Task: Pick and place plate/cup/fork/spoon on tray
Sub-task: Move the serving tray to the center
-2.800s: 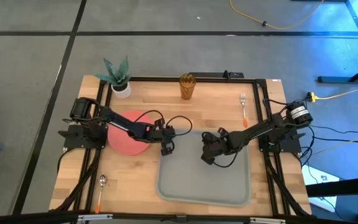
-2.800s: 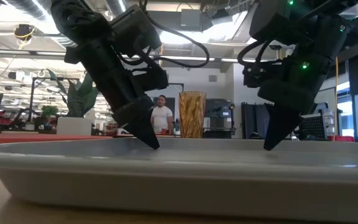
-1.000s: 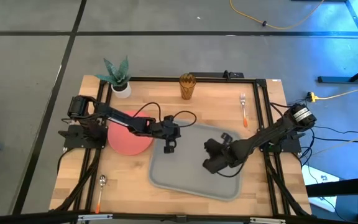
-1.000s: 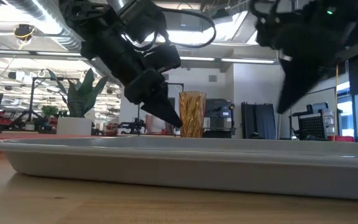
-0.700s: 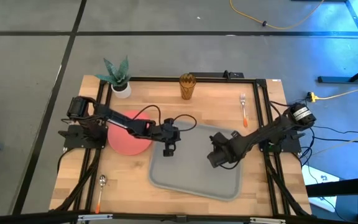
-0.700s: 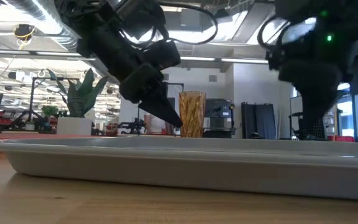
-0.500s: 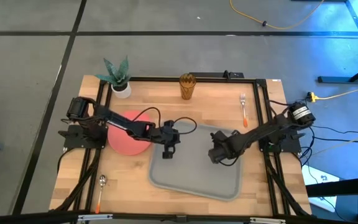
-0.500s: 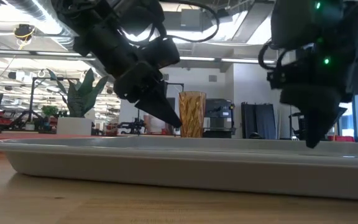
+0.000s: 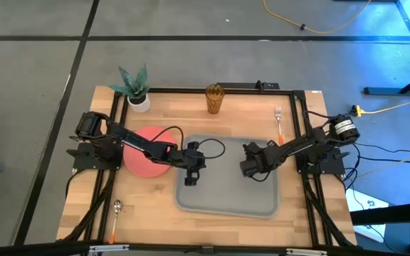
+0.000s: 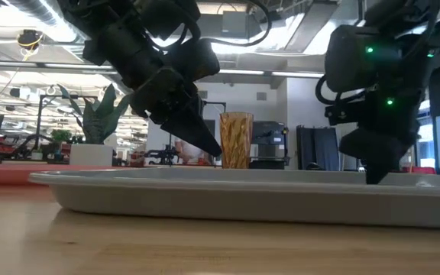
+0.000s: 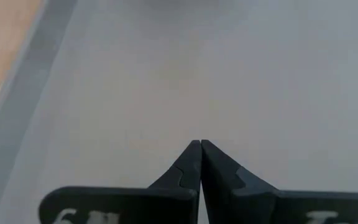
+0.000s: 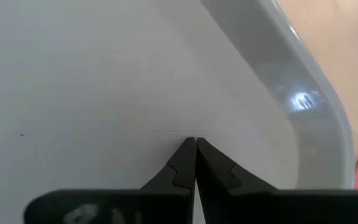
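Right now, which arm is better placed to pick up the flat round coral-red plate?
Probably the left: its tool hovers over the grey tray's left edge, beside the plate; the right tool is farther off.

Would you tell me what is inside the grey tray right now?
No tableware lies in the tray. Only the left gripper and right gripper, both shut, are over it. The floor beneath them is bare.

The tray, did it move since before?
Yes. The tray has slid toward the cup and away from the table's near edge, and it now lies squarer. Both shut grippers, left and right, are over it.
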`<control>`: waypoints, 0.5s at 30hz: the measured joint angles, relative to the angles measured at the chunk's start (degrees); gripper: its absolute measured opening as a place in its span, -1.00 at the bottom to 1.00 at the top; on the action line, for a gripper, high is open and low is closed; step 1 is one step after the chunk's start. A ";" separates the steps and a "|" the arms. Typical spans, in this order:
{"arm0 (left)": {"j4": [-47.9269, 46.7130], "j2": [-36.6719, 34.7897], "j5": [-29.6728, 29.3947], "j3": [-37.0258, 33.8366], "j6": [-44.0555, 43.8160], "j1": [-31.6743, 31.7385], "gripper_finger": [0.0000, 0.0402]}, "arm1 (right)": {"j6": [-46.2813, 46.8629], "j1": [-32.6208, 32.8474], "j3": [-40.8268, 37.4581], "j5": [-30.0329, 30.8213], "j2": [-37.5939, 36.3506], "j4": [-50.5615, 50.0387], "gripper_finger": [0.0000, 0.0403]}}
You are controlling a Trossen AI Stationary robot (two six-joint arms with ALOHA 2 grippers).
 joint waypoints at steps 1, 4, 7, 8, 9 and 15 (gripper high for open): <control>0.01 0.00 0.00 0.00 0.00 0.00 -1.00 | -0.98 -0.43 0.00 0.62 0.01 0.71 -0.93; -0.03 0.00 0.02 0.00 -0.02 0.00 -1.00 | -4.60 -2.28 0.02 1.21 0.01 2.57 -0.93; -0.13 0.00 0.02 0.00 -0.04 0.03 -1.00 | -6.74 -4.30 0.04 1.59 0.01 3.10 -0.93; -0.13 0.00 0.02 0.00 -0.07 0.03 -1.00 | -7.42 -4.91 0.02 1.97 0.04 3.14 -0.93; -0.13 0.00 0.00 0.00 -0.07 0.03 -1.00 | -7.84 -5.51 0.02 2.53 0.09 3.17 -0.93; -0.21 0.00 0.00 0.00 -0.08 0.03 -1.00 | -12.07 -7.63 0.02 2.78 0.12 6.12 -0.93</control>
